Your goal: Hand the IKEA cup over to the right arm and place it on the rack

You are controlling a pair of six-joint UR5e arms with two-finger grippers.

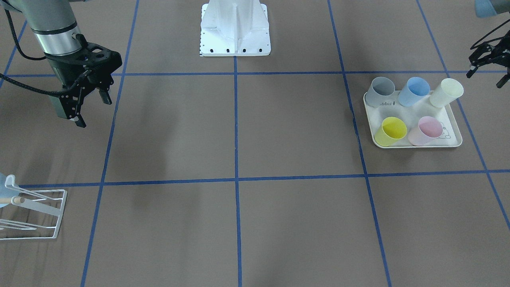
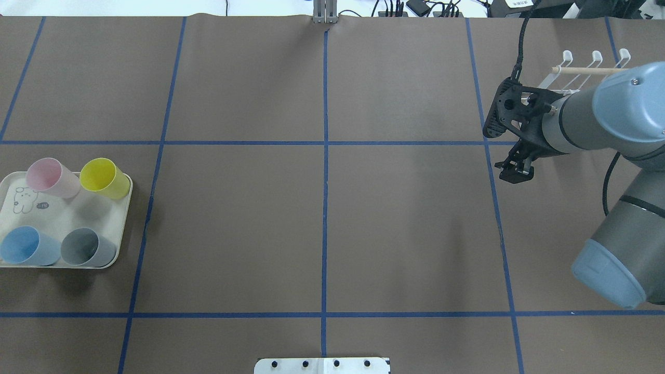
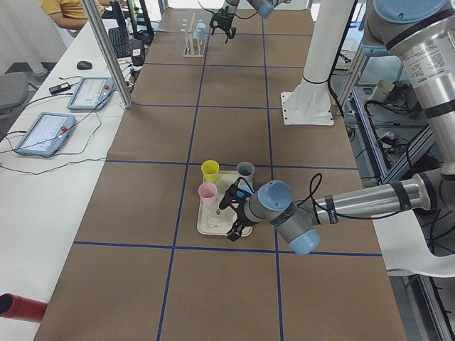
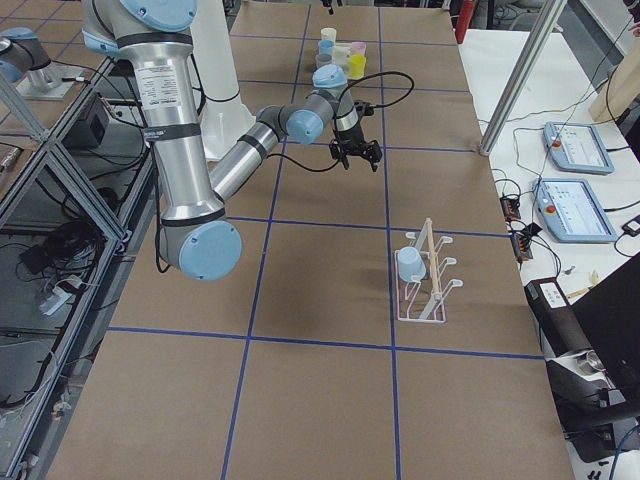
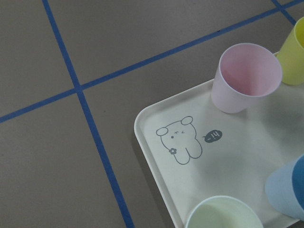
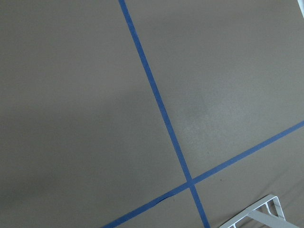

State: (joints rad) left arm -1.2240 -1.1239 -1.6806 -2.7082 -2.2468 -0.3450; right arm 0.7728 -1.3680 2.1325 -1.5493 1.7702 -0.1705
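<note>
Several IKEA cups stand on a cream tray (image 1: 410, 113): grey (image 1: 379, 91), blue (image 1: 414, 91), cream (image 1: 446, 92), yellow (image 1: 391, 130) and pink (image 1: 426, 130). My left gripper (image 1: 488, 75) hovers just beyond the tray's far corner, open and holding nothing. Its wrist view looks down on the pink cup (image 5: 244, 76) and the tray (image 5: 228, 156). My right gripper (image 1: 92, 108) hangs open and empty above the table, a short way from the white wire rack (image 2: 576, 78). One pale blue cup (image 4: 410, 265) sits on the rack (image 4: 425, 290).
The robot's white base (image 1: 235, 30) stands at mid-table on its side. Blue tape lines (image 2: 324, 156) divide the brown surface. In the exterior left view, tablets (image 3: 89, 92) and cables lie on a side bench with a person seated beyond.
</note>
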